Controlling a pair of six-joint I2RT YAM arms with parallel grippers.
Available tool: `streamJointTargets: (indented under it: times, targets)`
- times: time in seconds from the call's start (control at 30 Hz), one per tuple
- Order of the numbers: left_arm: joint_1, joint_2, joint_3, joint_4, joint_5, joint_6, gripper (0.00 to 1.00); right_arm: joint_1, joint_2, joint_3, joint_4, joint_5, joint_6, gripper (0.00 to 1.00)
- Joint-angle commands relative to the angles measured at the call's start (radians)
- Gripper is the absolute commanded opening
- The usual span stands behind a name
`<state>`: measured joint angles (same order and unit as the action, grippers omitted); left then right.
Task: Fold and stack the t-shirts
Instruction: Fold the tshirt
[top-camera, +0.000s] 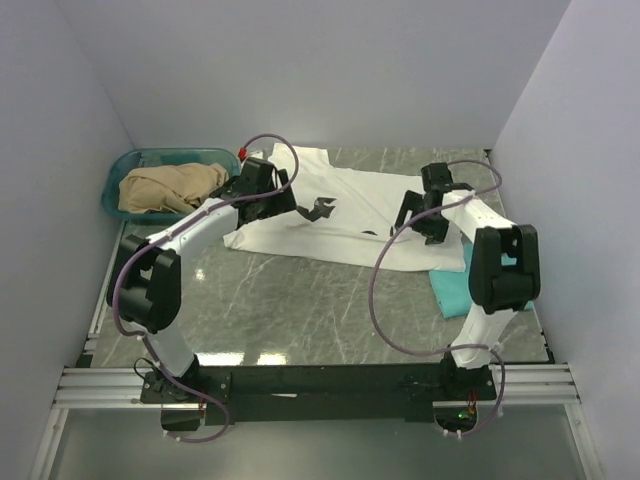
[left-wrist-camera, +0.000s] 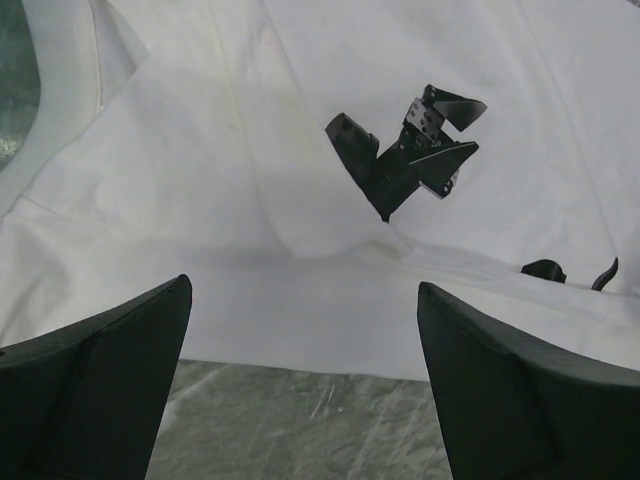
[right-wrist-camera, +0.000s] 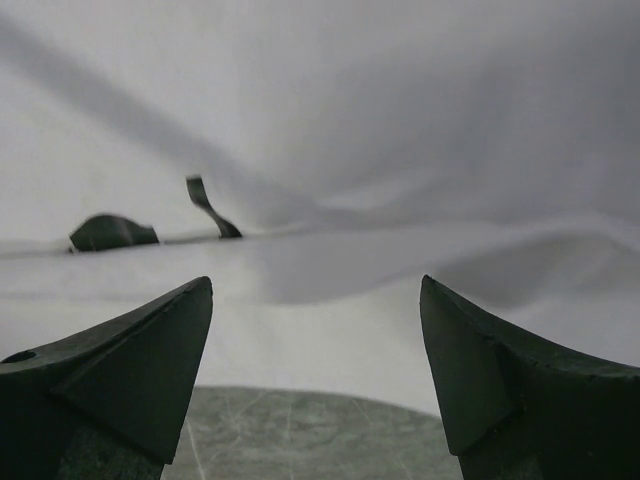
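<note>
The white t-shirt (top-camera: 345, 215) lies partly folded across the far middle of the table, its black print (top-camera: 320, 209) showing. It fills the left wrist view (left-wrist-camera: 250, 200) and the right wrist view (right-wrist-camera: 400, 150). The teal-green t-shirt (top-camera: 455, 285) lies folded at the right, partly under the white one and the right arm. My left gripper (top-camera: 287, 203) is open and empty at the white shirt's left near edge (left-wrist-camera: 300, 360). My right gripper (top-camera: 418, 222) is open and empty above the shirt's right near edge (right-wrist-camera: 320, 370).
A teal plastic basket (top-camera: 125, 175) holding tan cloth (top-camera: 170, 187) stands at the back left. Grey walls close in the table on three sides. Bare marble tabletop (top-camera: 300, 300) stretches in front of the shirts.
</note>
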<state>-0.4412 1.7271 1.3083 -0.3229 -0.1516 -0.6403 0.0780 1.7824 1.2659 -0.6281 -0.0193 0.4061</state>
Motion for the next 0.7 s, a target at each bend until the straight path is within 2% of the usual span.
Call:
streamJointTargets:
  times: [0.0,0.13,0.27,0.47,0.57,0.6,0.67]
  targets:
    - [0.002,0.003,-0.004,0.041,0.05,-0.027,0.99,-0.003,0.08,0.111,0.094,-0.034,-0.001,0.9]
    - [0.002,0.055,0.011,0.041,0.086,-0.036,0.99,-0.023,0.187,0.252,0.077,-0.011,0.031,0.91]
    - [0.001,0.107,0.026,0.041,0.11,-0.058,0.99,-0.046,0.184,0.274,0.079,0.047,0.074,0.91]
    - [-0.002,0.164,0.048,0.05,0.093,-0.079,0.98,-0.06,0.024,0.107,0.133,0.022,0.08,0.91]
    - [-0.002,0.216,0.083,0.053,0.093,-0.084,0.86,-0.06,-0.075,0.003,0.149,-0.002,0.069,0.91]
    - [-0.005,0.227,0.092,0.045,0.093,-0.082,0.77,-0.058,-0.099,-0.022,0.154,-0.004,0.066,0.91]
    - [-0.008,0.253,0.114,0.039,0.083,-0.082,0.69,-0.058,-0.165,-0.083,0.156,0.007,0.066,0.91]
